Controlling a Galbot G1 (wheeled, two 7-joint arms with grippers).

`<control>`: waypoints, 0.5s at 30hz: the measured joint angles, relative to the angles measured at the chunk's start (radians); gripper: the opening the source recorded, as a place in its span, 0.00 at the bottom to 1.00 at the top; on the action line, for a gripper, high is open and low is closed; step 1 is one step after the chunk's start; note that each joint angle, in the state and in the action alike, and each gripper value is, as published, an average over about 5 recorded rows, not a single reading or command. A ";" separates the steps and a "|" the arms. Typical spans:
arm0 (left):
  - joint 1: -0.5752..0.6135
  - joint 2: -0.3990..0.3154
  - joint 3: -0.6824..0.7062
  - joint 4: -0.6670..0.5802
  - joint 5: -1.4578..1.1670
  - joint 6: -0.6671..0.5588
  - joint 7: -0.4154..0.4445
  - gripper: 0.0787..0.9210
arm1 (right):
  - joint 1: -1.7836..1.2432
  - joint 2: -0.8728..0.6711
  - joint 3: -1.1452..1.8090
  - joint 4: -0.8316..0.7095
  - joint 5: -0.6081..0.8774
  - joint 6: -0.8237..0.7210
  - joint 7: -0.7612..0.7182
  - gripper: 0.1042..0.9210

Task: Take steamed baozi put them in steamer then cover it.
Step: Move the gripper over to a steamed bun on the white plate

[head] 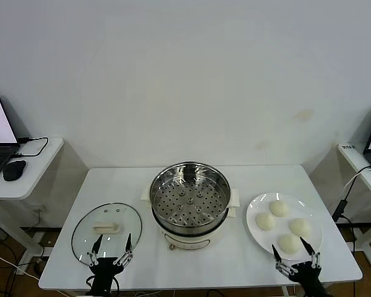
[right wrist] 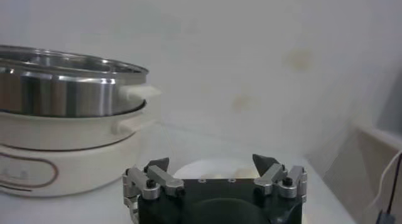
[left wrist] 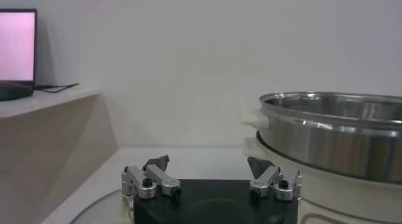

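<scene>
**Nothing loaded yet: all four buns on the plate, lid off, both grippers empty**

The round, shiny stainless-steel steamer (head: 190,199) on its cream-white electric base stands at the middle of the white surface (head: 235,263), and its perforated steel tray is bare. The four small, smooth, creamy-white steamed baozi (head: 283,225) all sit together on a flat white round plate (head: 255,230) to the steamer's right, none of them touched. The round clear glass cover (head: 106,232), with its metal rim and cream-white bar handle, lies flat on the surface to the steamer's left, well apart from the pot's rim.

The left gripper (head: 111,247) hangs at the near edge of the glass cover, jaws spread wide and holding nothing. The right gripper (head: 292,250) hangs at the near edge of the plate, close to the nearest bun, likewise spread wide and empty.

As a judgement, no step of the task is done: four buns remain to be carried across into the tray, and only after that does the cover go on. The right gripper looks best placed to begin with the nearest bun.
</scene>
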 measured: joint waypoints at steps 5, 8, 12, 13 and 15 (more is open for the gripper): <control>-0.017 0.005 -0.013 -0.006 0.003 0.026 -0.004 0.88 | 0.068 -0.100 0.022 -0.044 -0.098 -0.044 -0.031 0.88; -0.025 0.010 -0.018 -0.009 0.010 0.041 -0.005 0.88 | 0.127 -0.184 0.027 -0.087 -0.166 -0.074 -0.069 0.88; -0.027 0.011 -0.023 -0.012 0.026 0.053 -0.005 0.88 | 0.217 -0.303 0.011 -0.152 -0.237 -0.108 -0.141 0.88; -0.027 0.010 -0.024 -0.013 0.030 0.055 -0.005 0.88 | 0.242 -0.333 0.002 -0.170 -0.251 -0.115 -0.162 0.88; -0.027 0.007 -0.027 -0.015 0.039 0.059 -0.005 0.88 | 0.293 -0.390 -0.024 -0.205 -0.276 -0.125 -0.206 0.88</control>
